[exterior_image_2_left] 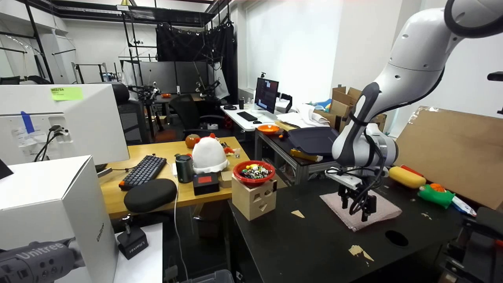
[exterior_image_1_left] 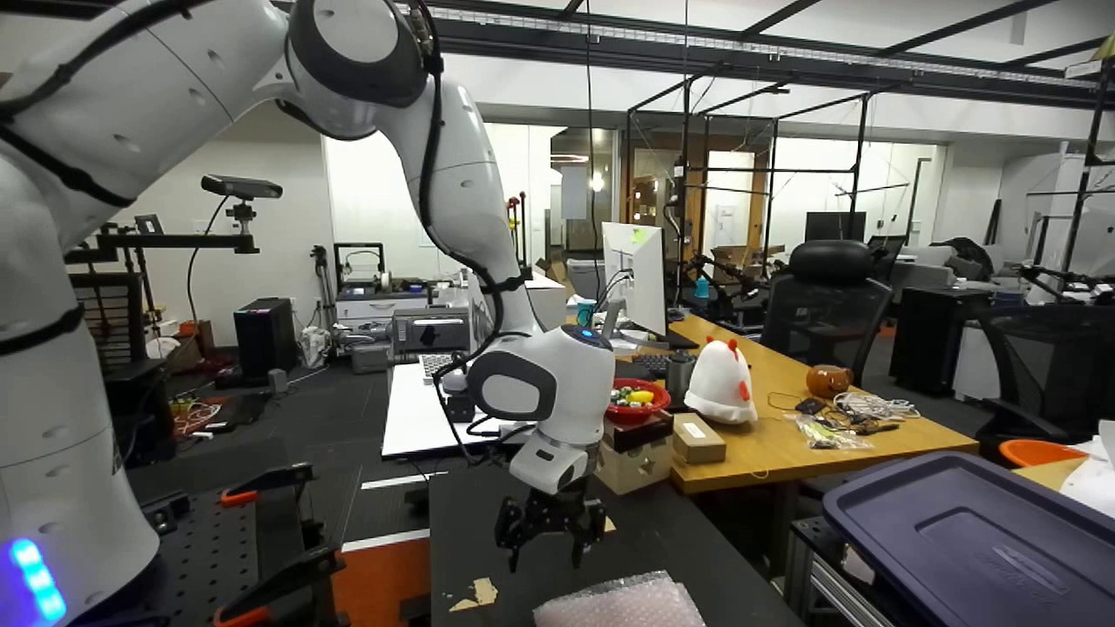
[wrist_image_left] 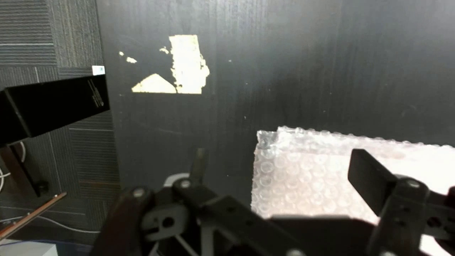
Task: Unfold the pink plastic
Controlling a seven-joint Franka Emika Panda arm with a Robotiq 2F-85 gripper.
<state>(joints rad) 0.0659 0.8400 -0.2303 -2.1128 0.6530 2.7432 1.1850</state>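
The pink plastic is a pale pink sheet of bubble wrap (exterior_image_1_left: 623,603), lying flat on the black table; it also shows in an exterior view (exterior_image_2_left: 386,207) and the wrist view (wrist_image_left: 302,181). Overlapping layers and a clear corner show along one edge in the wrist view. My gripper (exterior_image_1_left: 544,557) is open and empty, pointing down above the table. In the wrist view the fingers (wrist_image_left: 279,156) stand wide apart, one over the sheet and one over bare table past its side edge. In an exterior view the gripper (exterior_image_2_left: 355,212) hides part of the sheet.
A wooden shape box (exterior_image_2_left: 251,200) with a red bowl (exterior_image_2_left: 240,177) stands at a table corner. A yellow toy (exterior_image_2_left: 406,177) and a green toy (exterior_image_2_left: 436,195) lie beyond the sheet by a cardboard panel (exterior_image_2_left: 452,153). A dark bin lid (exterior_image_1_left: 984,540) lies on a neighbouring table.
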